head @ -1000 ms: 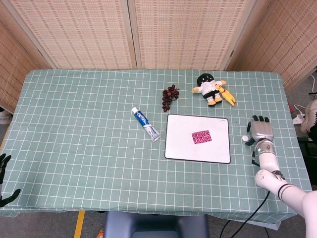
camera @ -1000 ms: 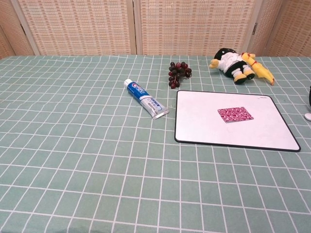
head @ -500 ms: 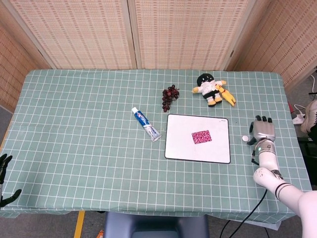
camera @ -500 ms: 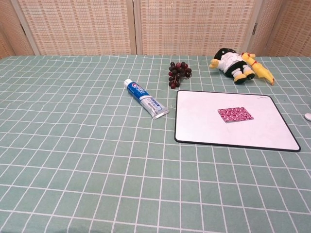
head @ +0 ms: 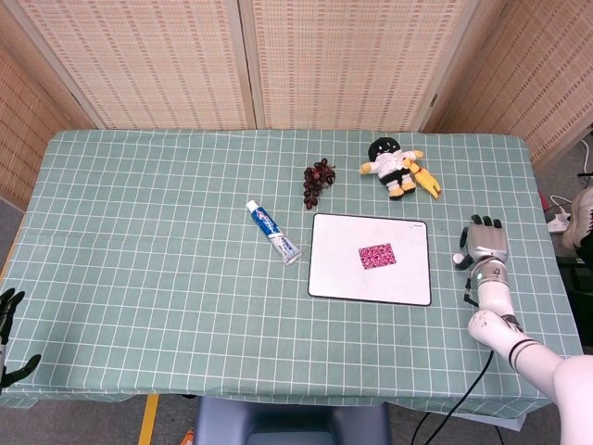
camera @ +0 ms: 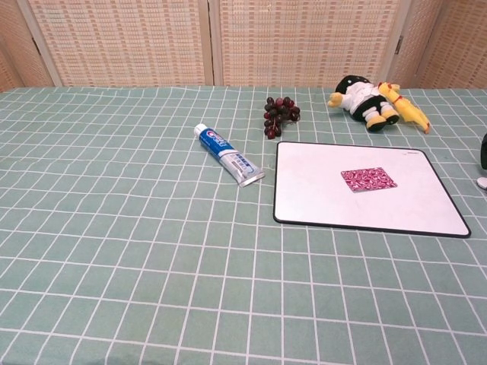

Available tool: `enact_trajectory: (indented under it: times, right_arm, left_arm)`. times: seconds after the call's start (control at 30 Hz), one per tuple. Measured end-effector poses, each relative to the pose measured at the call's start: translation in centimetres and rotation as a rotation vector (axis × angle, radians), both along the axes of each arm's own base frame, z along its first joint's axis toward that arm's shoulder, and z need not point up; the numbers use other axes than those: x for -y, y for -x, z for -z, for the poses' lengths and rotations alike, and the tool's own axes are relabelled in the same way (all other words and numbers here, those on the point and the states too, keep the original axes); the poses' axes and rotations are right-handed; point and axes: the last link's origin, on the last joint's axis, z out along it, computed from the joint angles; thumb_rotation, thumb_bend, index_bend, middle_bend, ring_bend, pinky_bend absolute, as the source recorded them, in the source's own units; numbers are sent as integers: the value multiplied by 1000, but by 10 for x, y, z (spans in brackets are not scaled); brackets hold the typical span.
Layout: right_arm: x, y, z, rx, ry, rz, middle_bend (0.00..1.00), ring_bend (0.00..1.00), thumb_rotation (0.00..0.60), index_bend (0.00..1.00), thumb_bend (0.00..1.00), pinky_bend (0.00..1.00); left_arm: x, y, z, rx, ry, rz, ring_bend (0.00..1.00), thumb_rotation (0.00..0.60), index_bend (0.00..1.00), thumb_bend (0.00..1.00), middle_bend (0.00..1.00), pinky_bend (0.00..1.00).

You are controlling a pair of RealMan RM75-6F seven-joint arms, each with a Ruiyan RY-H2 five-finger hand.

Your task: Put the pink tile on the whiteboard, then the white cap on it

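The pink tile (head: 377, 255) already lay flat on the whiteboard (head: 352, 283), a little right of its centre, so the first half of the task looked done. Its long axis ran roughly along the board's longer side, turned slightly off square with the board's edges.

The white cap (head: 458, 260) sat on the tabletop (head: 167, 278) off the board's right edge, just to the left of the right hand (head: 486, 245); the chest view caught it only as a sliver at the frame's right edge (camera: 482, 182). The hand rested low beside it with its dark fingers (head: 485, 222) pointing away from the robot, probably placed there to take the cap. Whether the thumb side touched the cap, and how far the fingers were spread, I could not tell. The cap was too small to read which way it faced.

The left hand (head: 11, 338) hung at the near left corner, well away from everything, fingers apart and holding nothing.

The toothpaste tube (head: 273, 232), grapes (head: 318, 180) and doll (head: 397, 167) lay left of and beyond the right hand's fingers, out of the cap's likely path to the tile.
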Motion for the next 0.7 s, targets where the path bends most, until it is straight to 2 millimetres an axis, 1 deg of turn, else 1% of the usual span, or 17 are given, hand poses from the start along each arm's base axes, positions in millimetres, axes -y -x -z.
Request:
enact_trajectory:
  times: [0.33,0.7]
  right_arm:
    - [3,0,4,-4,-12,10,54,0,600,533,39,16]
    - [4,2,4,-4,-9,27,54,0,600,538,46,17]
  left_arm:
    - [0,0,0,7,6,-3,0,600,0,163,0,0]
    - [0,0,0,13,11,-4,0,600,0,163,0,0]
